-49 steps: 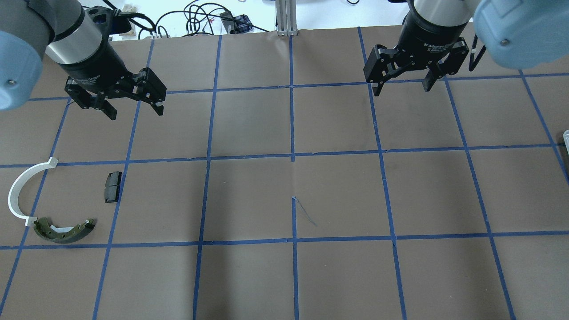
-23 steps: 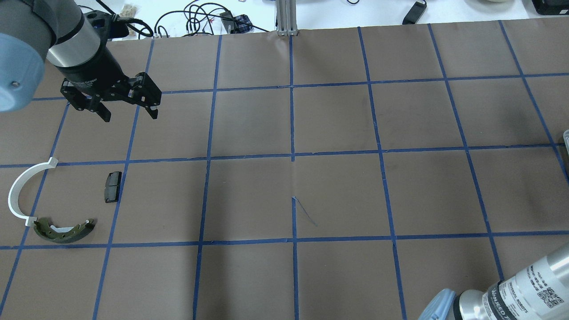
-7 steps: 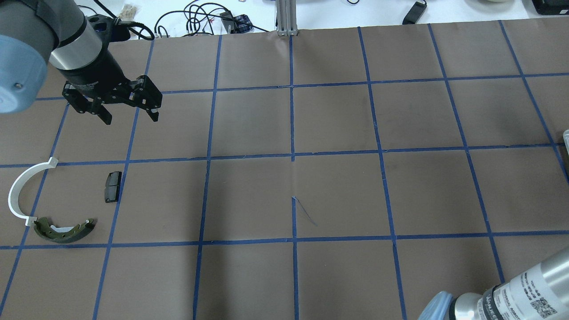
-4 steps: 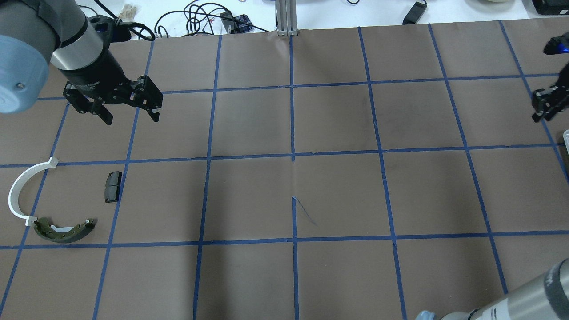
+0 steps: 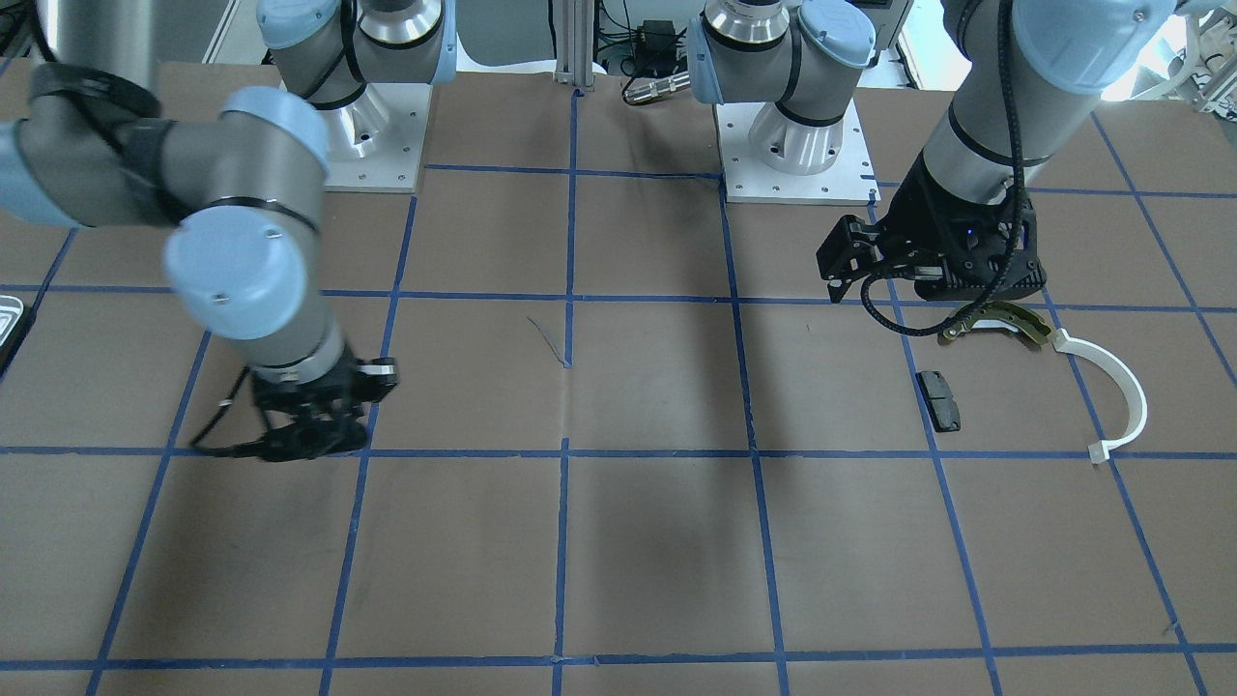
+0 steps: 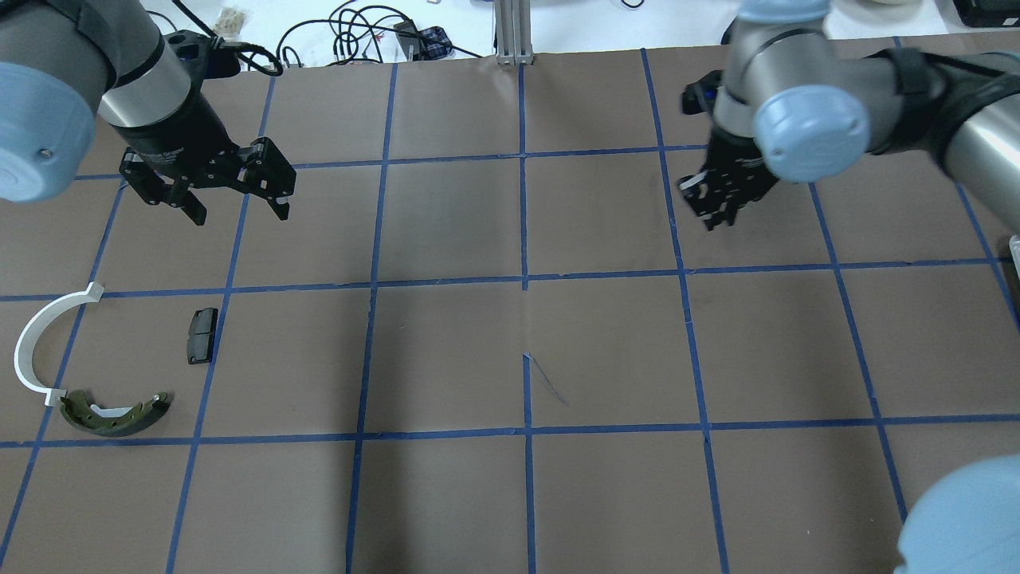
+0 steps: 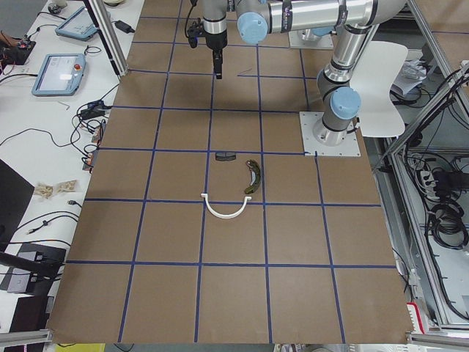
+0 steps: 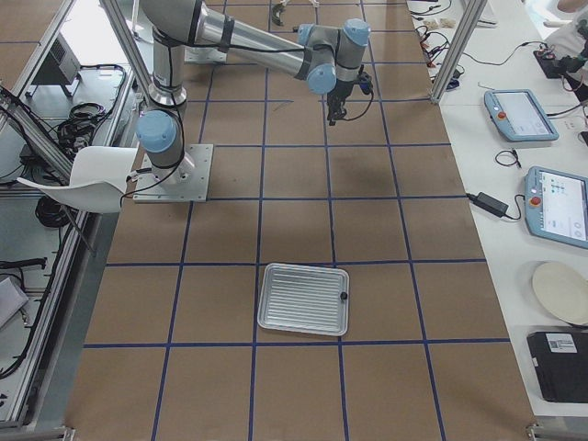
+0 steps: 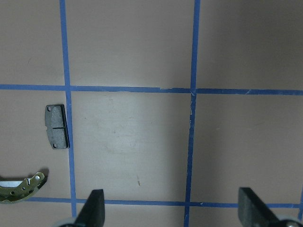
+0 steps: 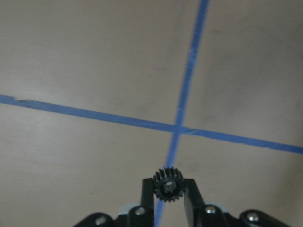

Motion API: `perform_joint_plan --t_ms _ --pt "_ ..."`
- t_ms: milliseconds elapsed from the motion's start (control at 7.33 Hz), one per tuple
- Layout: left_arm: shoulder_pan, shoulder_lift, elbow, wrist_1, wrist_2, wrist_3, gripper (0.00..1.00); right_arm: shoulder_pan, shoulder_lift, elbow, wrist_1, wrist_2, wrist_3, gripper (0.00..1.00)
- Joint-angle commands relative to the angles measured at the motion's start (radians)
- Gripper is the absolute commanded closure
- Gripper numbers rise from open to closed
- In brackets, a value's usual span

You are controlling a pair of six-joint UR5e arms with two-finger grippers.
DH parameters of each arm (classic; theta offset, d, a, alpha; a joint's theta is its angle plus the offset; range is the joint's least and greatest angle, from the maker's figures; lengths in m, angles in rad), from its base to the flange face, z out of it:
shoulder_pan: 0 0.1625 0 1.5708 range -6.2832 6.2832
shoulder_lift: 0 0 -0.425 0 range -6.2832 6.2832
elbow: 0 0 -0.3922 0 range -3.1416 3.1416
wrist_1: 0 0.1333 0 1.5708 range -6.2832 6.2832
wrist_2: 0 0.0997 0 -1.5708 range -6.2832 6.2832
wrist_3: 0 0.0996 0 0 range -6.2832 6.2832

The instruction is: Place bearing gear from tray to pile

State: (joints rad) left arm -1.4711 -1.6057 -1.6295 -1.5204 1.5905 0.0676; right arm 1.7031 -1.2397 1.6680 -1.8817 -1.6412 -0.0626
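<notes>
My right gripper is shut on a small black bearing gear, its teeth showing between the fingers in the right wrist view. It hangs over a blue tape crossing at the table's right half. My left gripper is open and empty, above bare table beside the pile. The pile holds a brass-and-black brake shoe, a white half-ring and a small dark pad. The silvery tray lies at the table's right end, only a sliver of it in the overhead view.
A small dark part lies on the tray's edge. Brown paper with a blue tape grid covers the table. Cables lie beyond the far edge. The arm bases stand at the robot's side.
My right arm has come back into view from the right edge and moved left over the table with the gear. My left gripper has stayed nearly still and open.
</notes>
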Motion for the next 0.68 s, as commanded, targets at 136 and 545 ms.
perform_joint_plan --t_ms 136,545 --pt "-0.003 0.004 0.000 0.002 -0.009 -0.009 0.00 0.342 0.110 0.042 -0.224 0.050 0.468 0.96" --pt "-0.005 -0.005 -0.003 0.005 -0.049 0.001 0.00 0.378 0.144 0.108 -0.365 0.141 0.567 0.65"
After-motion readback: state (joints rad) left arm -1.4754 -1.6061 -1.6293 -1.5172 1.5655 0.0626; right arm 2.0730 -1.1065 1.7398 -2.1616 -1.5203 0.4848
